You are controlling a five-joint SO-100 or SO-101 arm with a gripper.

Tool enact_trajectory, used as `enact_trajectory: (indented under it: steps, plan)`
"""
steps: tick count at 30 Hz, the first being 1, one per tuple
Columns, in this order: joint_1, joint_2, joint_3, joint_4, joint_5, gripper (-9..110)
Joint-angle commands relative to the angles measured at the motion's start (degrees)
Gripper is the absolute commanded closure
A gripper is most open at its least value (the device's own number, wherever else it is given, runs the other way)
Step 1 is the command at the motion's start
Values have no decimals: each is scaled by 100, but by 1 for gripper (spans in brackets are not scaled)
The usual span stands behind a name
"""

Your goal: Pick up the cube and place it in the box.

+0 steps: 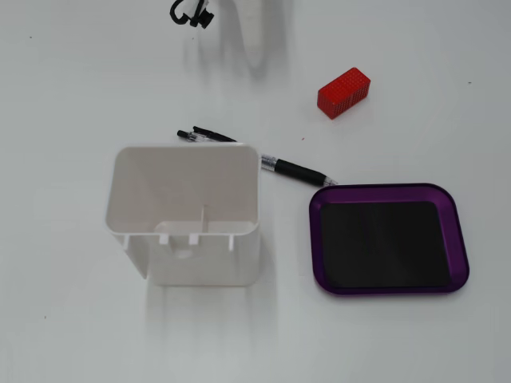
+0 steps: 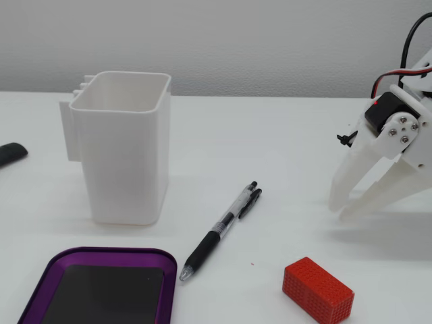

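one fixed view: overhead, looking down | other: low, near, table-level | shared: box (image 1: pixel 459 239) (image 2: pixel 40 273), pen (image 1: pixel 299 171) (image 2: pixel 219 233)

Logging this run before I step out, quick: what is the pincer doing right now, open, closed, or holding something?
Pincer: closed and empty, fingers together with the tips near the table; the red cube lies apart from it, untouched.

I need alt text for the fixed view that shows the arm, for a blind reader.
A white robot tool, closed and empty, hangs apart from a red cube on a white table. A pen, a white container and a purple tray lie left.
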Motion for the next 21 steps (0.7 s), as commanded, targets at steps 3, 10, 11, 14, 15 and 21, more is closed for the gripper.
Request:
enact_trajectory:
  steps: [3,10,11,14,15,21]
  plan:
    - [18,492,35,-18,9,102]
    - [26,492,35,44,-26,102]
    - [26,492,35,44,-53,102]
    - [35,475,9,18,-70,102]
    - [97,475,-9,0,-79,102]
    - [88,105,-1406,-26,-624,102]
